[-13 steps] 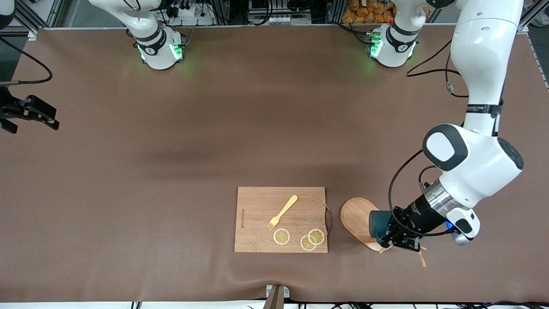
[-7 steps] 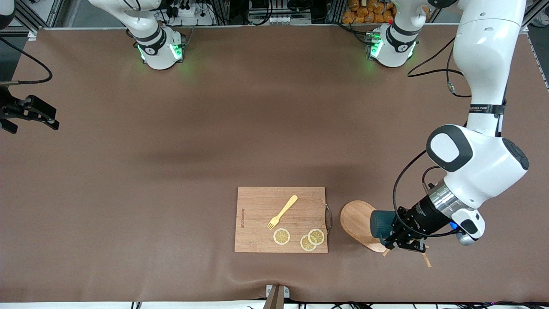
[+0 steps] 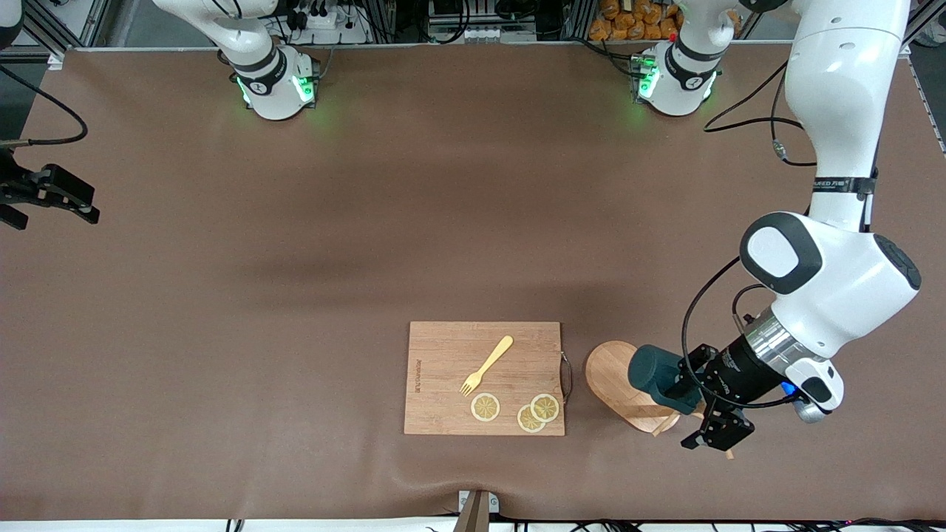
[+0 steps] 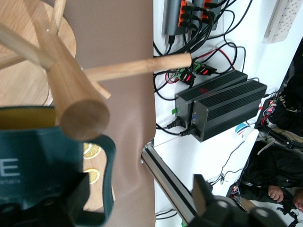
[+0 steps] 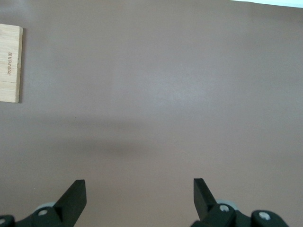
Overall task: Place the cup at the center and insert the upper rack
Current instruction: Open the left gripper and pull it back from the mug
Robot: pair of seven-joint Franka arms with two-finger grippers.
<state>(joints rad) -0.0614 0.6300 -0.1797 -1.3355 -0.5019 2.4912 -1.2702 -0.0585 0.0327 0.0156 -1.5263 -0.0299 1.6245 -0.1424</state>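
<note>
The cup [image 3: 654,375], dark teal, lies tipped on its side against the upper rack, whose oval wooden base [image 3: 610,369] lies beside the cutting board near the front edge. In the left wrist view the rack's post [image 4: 71,94] and a peg [image 4: 137,66] cross over the cup [image 4: 33,161]. My left gripper [image 3: 696,414] is open at the cup. The cup's handle [image 4: 110,184] lies between the jaws [image 4: 139,198], close to one finger. My right gripper [image 3: 52,196] waits open over the right arm's end of the table, with only bare table under it [image 5: 137,194].
A rectangular wooden cutting board [image 3: 443,369] lies near the front edge and carries a yellow fork [image 3: 488,364] and three lemon slices [image 3: 485,407]. Its corner shows in the right wrist view [image 5: 10,64]. The table's front edge [image 4: 165,175] runs close by the left gripper.
My left gripper was shut at the cup and has opened. The cup has shifted slightly over the rack's base, and the left arm has pulled a little toward its own end of the table.
</note>
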